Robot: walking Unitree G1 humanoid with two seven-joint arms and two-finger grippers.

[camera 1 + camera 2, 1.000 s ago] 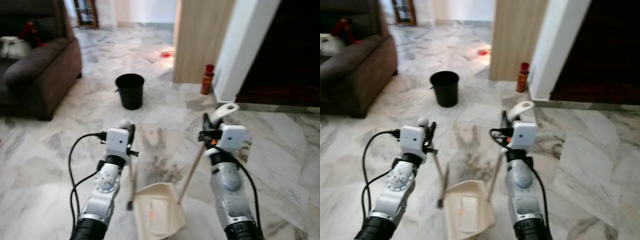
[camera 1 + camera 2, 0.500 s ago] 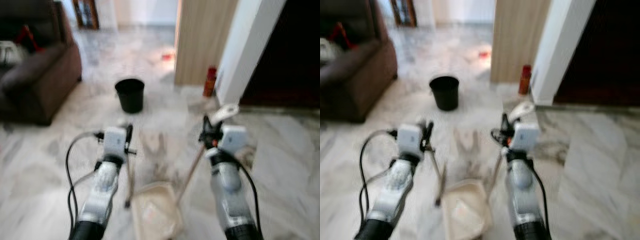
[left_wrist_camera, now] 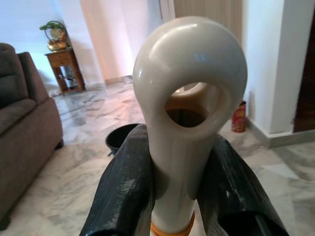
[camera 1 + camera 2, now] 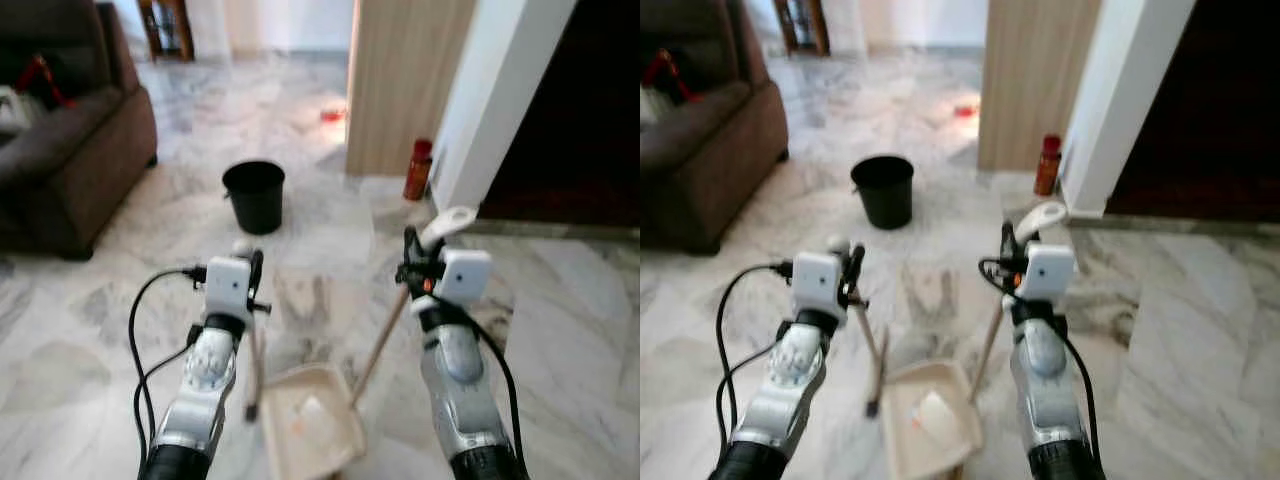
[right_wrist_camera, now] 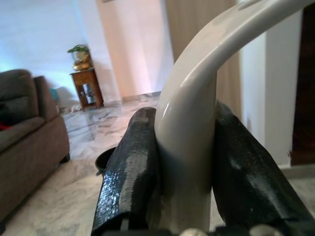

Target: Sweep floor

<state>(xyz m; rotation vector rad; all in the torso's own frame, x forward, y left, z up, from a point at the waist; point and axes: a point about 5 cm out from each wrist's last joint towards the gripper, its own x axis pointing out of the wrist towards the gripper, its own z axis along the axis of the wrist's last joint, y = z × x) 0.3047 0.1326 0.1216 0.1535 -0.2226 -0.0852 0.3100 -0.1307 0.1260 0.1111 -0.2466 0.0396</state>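
Left gripper clamped on the cream handle of a small broom, black fingers pressed against both sides of the shaft just below its looped end. Broom shaft hanging down from the grip, dark tip near the floor just beside the dustpan's left edge. Right gripper closed the same way around the curved cream handle of the dustpan, one finger on each side. Thin wooden pole slanting down from that grip to the pan. Dustpan a pale cream tray resting low on the marble floor between the two silver arms, with a small pale scrap and an orange speck inside.

Farther out, a black bucket standing on the floor ahead, well apart from the dustpan. To the left, a dark brown sofa with a red item on its seat. Ahead and to the right, a wood-panelled wall section, a red can at its foot, and a white pillar beside a dark doorway. Something small and red lying on the floor in the distance past the bucket. In the wrist views, a small wooden side table carrying a plant against the far wall.
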